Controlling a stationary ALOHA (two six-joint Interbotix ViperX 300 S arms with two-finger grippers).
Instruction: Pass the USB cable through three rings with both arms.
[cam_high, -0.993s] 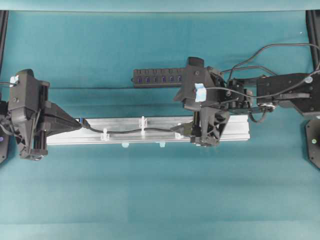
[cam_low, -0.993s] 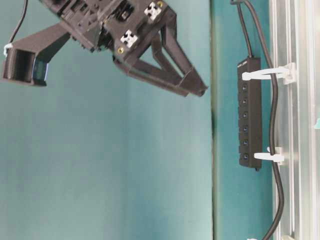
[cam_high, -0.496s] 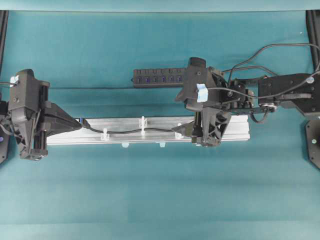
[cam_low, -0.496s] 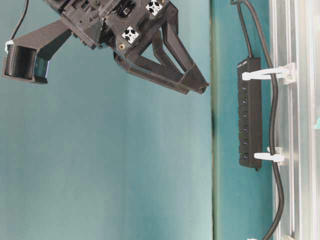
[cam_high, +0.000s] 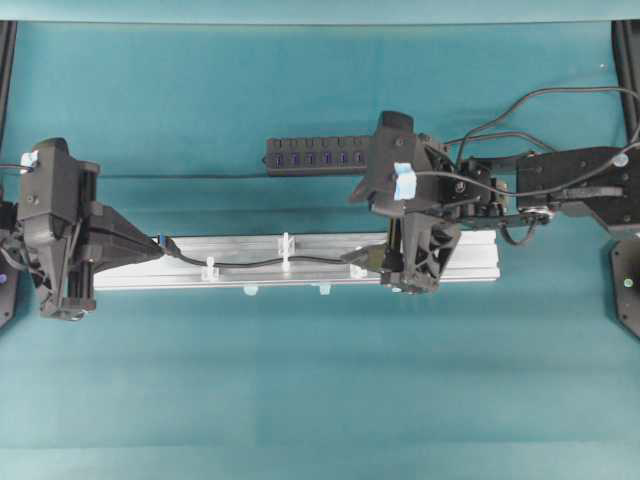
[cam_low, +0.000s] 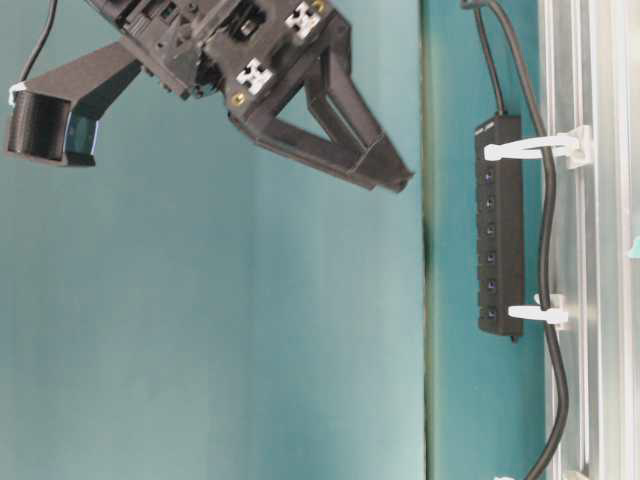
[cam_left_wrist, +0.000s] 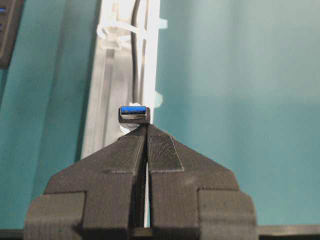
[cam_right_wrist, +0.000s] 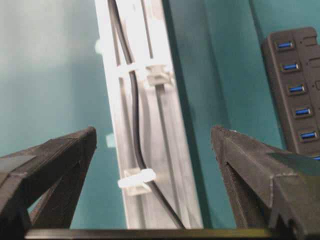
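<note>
Left tool (cam_left_wrist: 146, 131) is clenching just behind the plug (cam_left_wrist: 134, 114) of the cable (cam_high: 250, 263), holding it off the rail's (cam_high: 470, 268) left end. The cable is lying along the rail through the rings (cam_high: 286, 249), its right end hidden under the right arm. Right tool (cam_right_wrist: 152, 142) is hanging released above the rail, near the hub (cam_high: 315, 156).

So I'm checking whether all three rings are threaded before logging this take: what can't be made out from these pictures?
- Left pincer grip: its fingers hide where they meet the plug.
- Table-level view: the lowest ring is cut off by the bottom edge.
</note>
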